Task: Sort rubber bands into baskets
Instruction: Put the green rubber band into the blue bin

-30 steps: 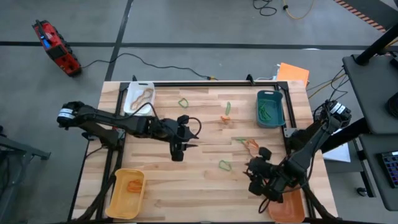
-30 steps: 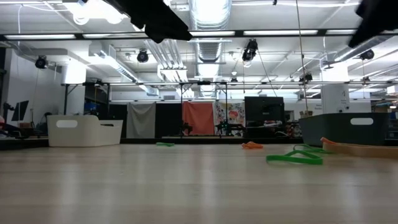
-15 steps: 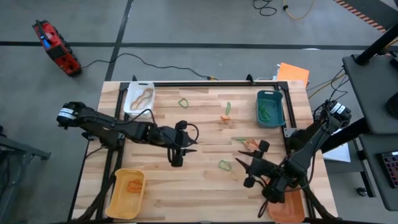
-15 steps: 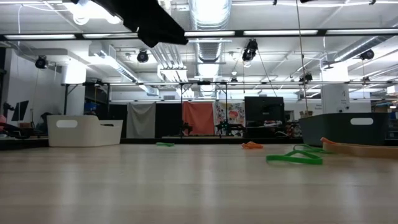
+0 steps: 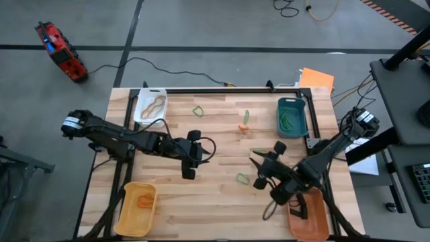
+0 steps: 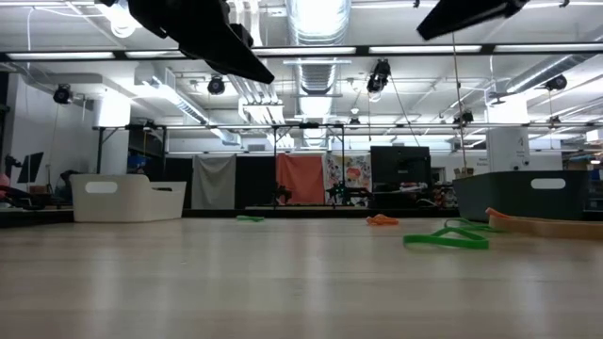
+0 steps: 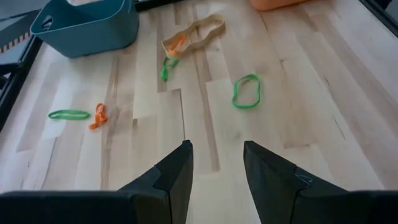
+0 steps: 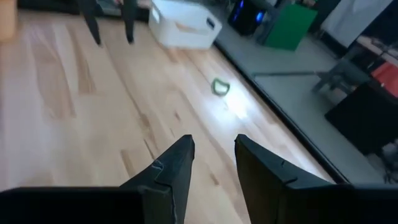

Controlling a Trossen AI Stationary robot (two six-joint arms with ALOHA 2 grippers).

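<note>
Both arms are hanging over the middle of the table point(image 5: 222, 202), and nothing is being carried. The left end effector point(image 5: 189, 174) is sitting just left of centre with its fingers parted on empty air; the right end effector point(image 5: 257, 171) is hovering at about four o'clock from centre, fingers a little apart and empty too.

The nearest loose band is the green one point(image 5: 242, 179), lying flat just beside the right end effector. Others are scattered toward twelve and one o'clock — a green loop point(image 5: 198, 111), a green strip point(image 5: 246, 115) and an orange one point(image 5: 243, 129).

To do this pick well, the right end effector should probably be coming straight down over one side of the green band, one finger inside the loop (a thin band slips easily off flat wood), then closing fully before lifting toward the teal basket point(image 5: 292, 116) at two o'clock, where greens are already lying. The white basket point(image 5: 149, 105) is at eleven, yellow point(image 5: 137, 208) at seven, orange point(image 5: 310, 216) at five.

The table is pale planked wood on a grey floor — beyond it, a bright workshop with ceiling lights.
</note>
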